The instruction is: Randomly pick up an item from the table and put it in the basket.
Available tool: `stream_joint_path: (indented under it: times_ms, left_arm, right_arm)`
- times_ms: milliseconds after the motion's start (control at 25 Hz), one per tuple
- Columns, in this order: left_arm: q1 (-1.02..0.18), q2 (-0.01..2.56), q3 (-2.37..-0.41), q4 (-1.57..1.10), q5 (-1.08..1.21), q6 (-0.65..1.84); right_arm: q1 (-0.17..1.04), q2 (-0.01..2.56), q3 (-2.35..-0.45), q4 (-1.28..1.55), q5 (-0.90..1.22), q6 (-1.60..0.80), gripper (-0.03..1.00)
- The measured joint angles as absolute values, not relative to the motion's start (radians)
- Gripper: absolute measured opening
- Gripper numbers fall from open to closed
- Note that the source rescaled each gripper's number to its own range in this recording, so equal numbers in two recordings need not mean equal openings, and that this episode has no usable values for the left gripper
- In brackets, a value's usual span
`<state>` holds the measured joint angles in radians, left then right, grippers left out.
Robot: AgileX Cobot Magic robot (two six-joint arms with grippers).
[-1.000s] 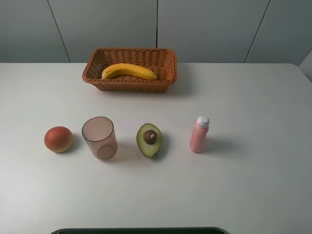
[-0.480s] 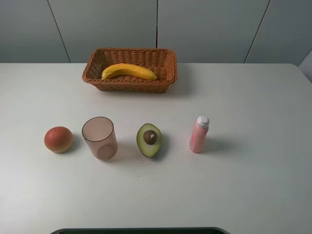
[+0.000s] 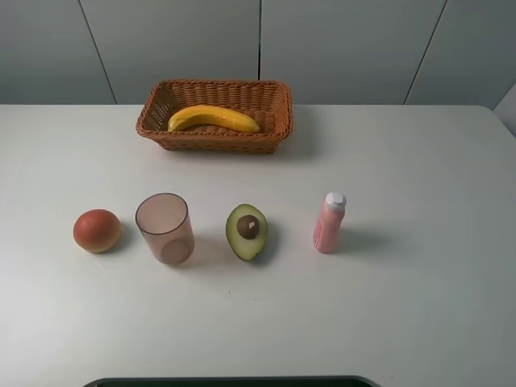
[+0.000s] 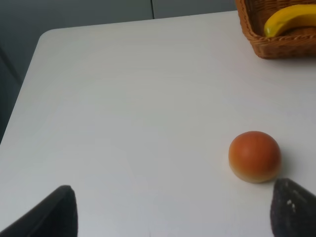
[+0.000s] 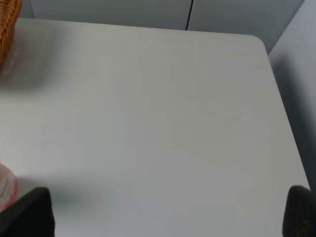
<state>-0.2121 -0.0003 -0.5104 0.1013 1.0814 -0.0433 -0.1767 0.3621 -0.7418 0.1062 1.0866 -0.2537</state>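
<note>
Banana (image 3: 213, 118) inside basket (image 3: 274, 109); both grippers apparently open.

Basket (image 4: 276, 34) and banana (image 4: 291, 19) cropped at left wrist frame edge. Bottle (image 5: 6, 190) barely showing in right wrist view. Only dark fingertips (image 4: 54, 212) visible, grippers otherwise cropped.

We see what looks like a lab or test bench rather than a home. A large, plain white tabletop (image 3: 419, 306) fills most of the frame, and along the top runs a bare wall of flat grey panels (image 3: 339, 48) split by thin dark seams. Across the middle, a few unrelated props stand evenly spaced in a row: a round orange-red fruit (image 3: 97, 230), a translucent pinkish cup (image 3: 164, 227), a halved green avocado (image 3: 247, 230) and a small pink bottle (image 3: 328, 222).
</note>
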Motion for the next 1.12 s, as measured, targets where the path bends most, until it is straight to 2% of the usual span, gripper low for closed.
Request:
stream_joint_path:
  times_ms: [240,640,1120]
  left_arm:
    - [-0.212,0.0,-0.51,0.101,1.081,-0.043]
    - [-0.212,0.0,-0.51,0.101,1.081,-0.043]
    - [-0.212,0.0,-0.51,0.101,1.081,-0.043]
  right_arm:
    - [-0.106,0.23,-0.62,0.159,1.083,-0.225,1.0]
    - [-0.101,0.016,-0.517,0.09,1.103,-0.135,1.0]
    - [-0.101,-0.002,-0.513,0.07,1.098,-0.097,1.0]
